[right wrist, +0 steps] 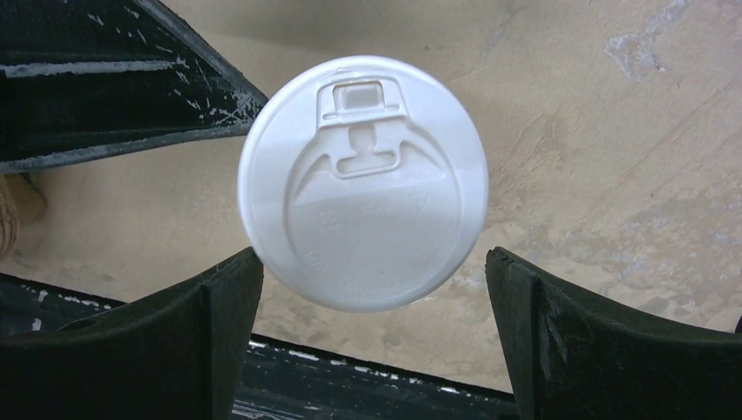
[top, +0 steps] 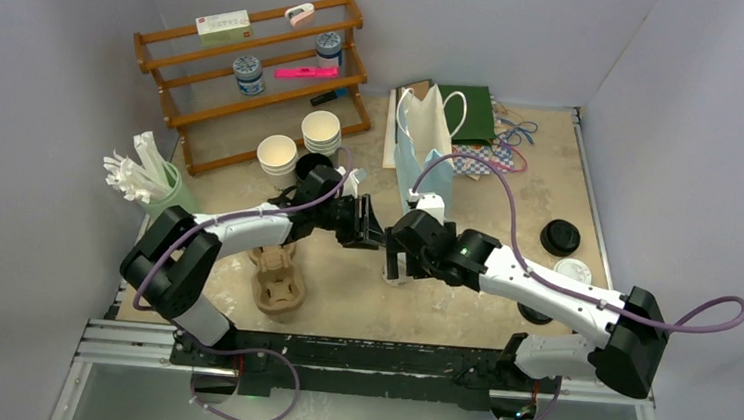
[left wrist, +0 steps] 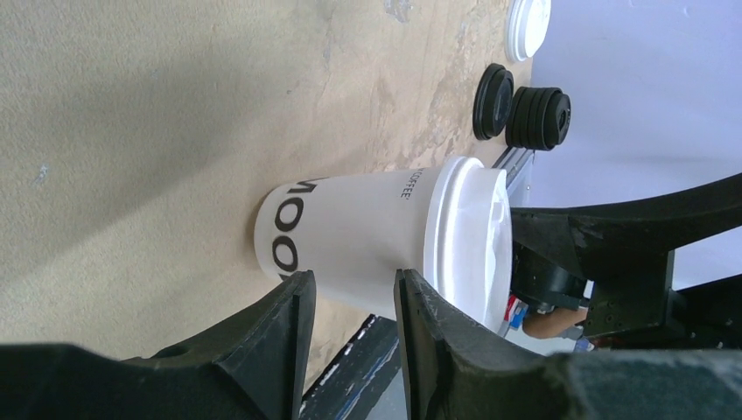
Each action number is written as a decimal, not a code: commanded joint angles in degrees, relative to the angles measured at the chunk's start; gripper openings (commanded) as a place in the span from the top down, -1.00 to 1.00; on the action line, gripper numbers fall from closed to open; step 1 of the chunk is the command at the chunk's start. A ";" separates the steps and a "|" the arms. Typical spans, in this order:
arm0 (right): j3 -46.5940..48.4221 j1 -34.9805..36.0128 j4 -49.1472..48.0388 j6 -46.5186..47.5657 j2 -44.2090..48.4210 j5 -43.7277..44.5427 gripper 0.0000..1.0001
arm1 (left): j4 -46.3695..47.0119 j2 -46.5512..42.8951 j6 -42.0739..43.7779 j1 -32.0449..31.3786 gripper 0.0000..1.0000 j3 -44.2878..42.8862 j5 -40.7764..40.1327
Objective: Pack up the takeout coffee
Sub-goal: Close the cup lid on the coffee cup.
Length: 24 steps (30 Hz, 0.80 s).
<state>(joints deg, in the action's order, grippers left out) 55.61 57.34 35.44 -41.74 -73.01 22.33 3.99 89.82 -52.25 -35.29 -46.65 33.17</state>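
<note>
White cup [left wrist: 350, 236] stood lidded on the surface [left wrist: 131, 131], unpacked; right end effector [right wrist: 367, 262] gaped wide above it, left end effector [left wrist: 350, 284] part-open, empty, beside it.

Count so far:
- 1 lidded white cup [left wrist: 350, 232]
- 2 stacks of open cups: left stack [top: 277, 154], right stack [top: 321, 133]
- loose lids: 1 white lid [left wrist: 528, 26], 2 single black lids [left wrist: 493, 101], 1 stack of black lids [left wrist: 542, 118]
- 1 pile of pulp carriers [top: 277, 281]
- 1 wooden rack [top: 205, 109]; on it 2 round tins, one lower [top: 248, 73] and one higher [top: 329, 48], 1 box [top: 222, 25], 1 pink marker [top: 307, 71]
- 1 green cup of wrapped sticks [top: 174, 194]
- bags: 1 pale blue bag [top: 422, 164], 1 green bag [top: 471, 113]; can't count the rest behind
</note>
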 commanded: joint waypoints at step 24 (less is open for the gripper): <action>3.01 0.11 2.27 -1.86 4.55 -5.25 -0.97 | -5.99 -6.38 2.24 3.16 0.19 0.28 -3.80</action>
<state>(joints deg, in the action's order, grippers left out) 58.78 57.36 37.43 -42.26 -70.50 17.96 -0.19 85.73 -51.35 -32.88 -47.03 30.55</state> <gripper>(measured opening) 0.984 0.405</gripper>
